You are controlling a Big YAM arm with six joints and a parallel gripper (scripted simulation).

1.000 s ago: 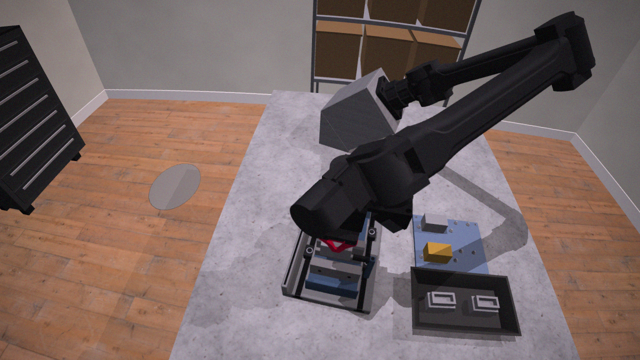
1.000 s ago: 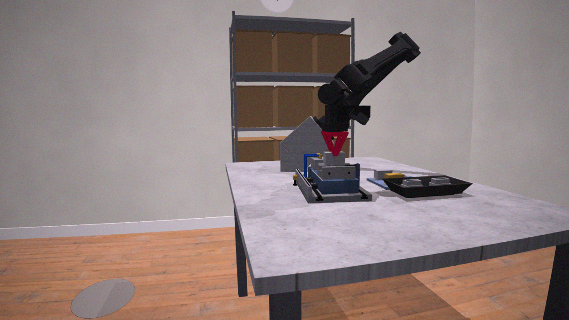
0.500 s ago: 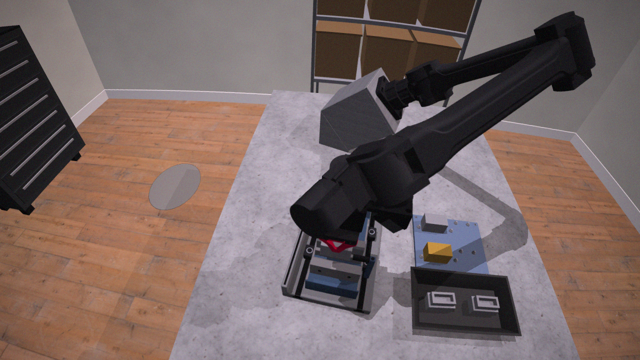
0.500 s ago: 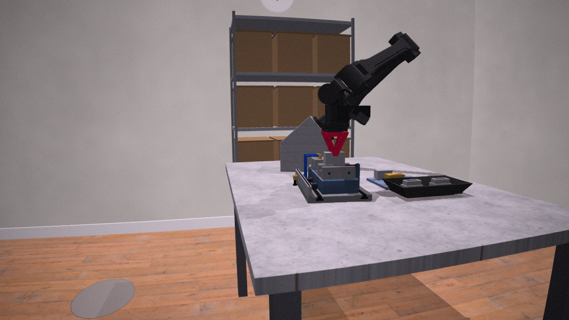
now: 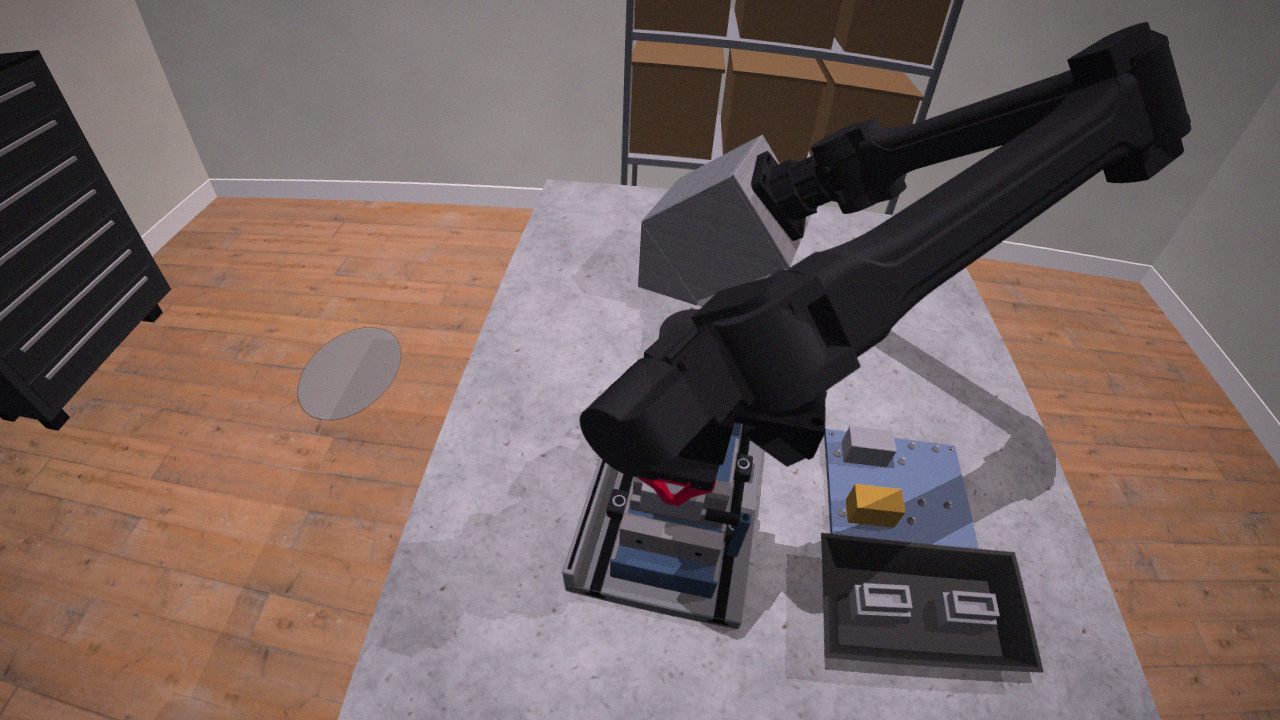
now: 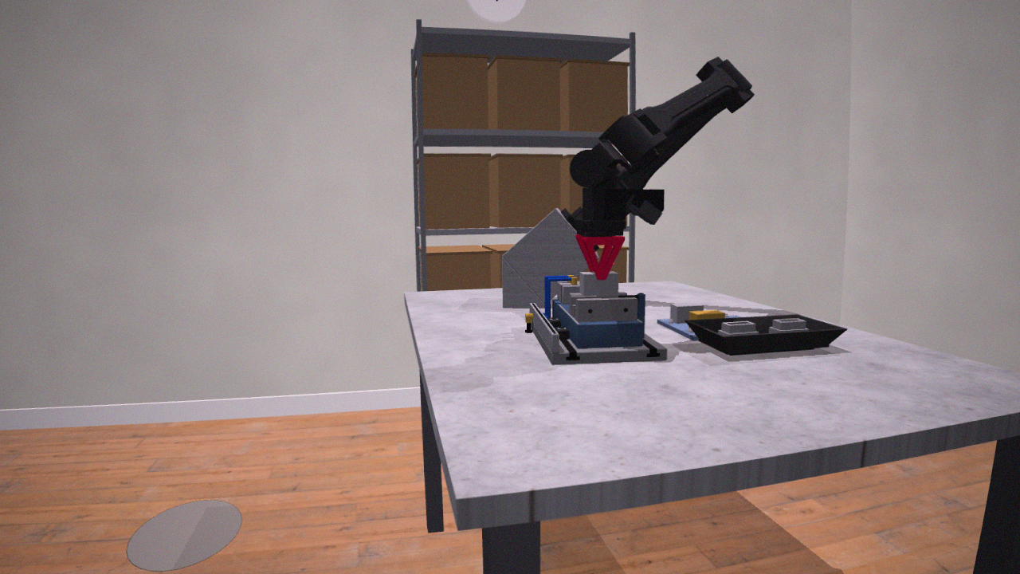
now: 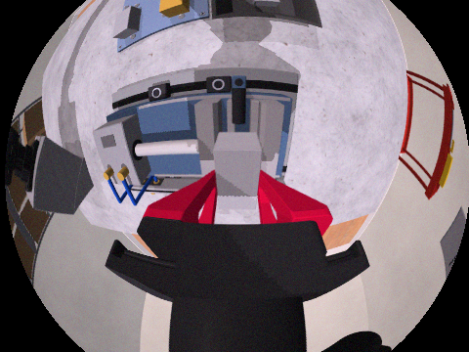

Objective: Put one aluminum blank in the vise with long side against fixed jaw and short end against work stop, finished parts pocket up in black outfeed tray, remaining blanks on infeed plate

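Observation:
My gripper (image 5: 673, 492) (image 6: 598, 273) (image 7: 237, 176) has red fingers and is shut on a plain gray aluminum blank (image 6: 598, 284) (image 7: 234, 160). It holds the blank just above the open vise (image 5: 657, 573) (image 6: 602, 334) (image 7: 168, 121), between the jaws. The fixed jaw (image 5: 666, 540) (image 6: 606, 310) is the gray block at the front end. The black work stop rod (image 7: 238, 105) lies just beyond the blank. The black outfeed tray (image 5: 921, 551) (image 6: 820, 334) holds two pocketed parts (image 5: 881, 598) (image 5: 971, 606), pocket up. The infeed plate (image 5: 939, 474) carries a gray blank (image 5: 870, 443) and a brass blank (image 5: 875, 504) (image 7: 172, 0).
The arm's gray wedge-shaped base (image 5: 707, 232) (image 6: 535, 264) stands behind the vise. A shelf rack with cardboard boxes (image 6: 523, 128) is behind the table. A black drawer cabinet (image 5: 53, 232) stands at the left on the floor. The hoses (image 7: 131, 192) leave the vise's back end.

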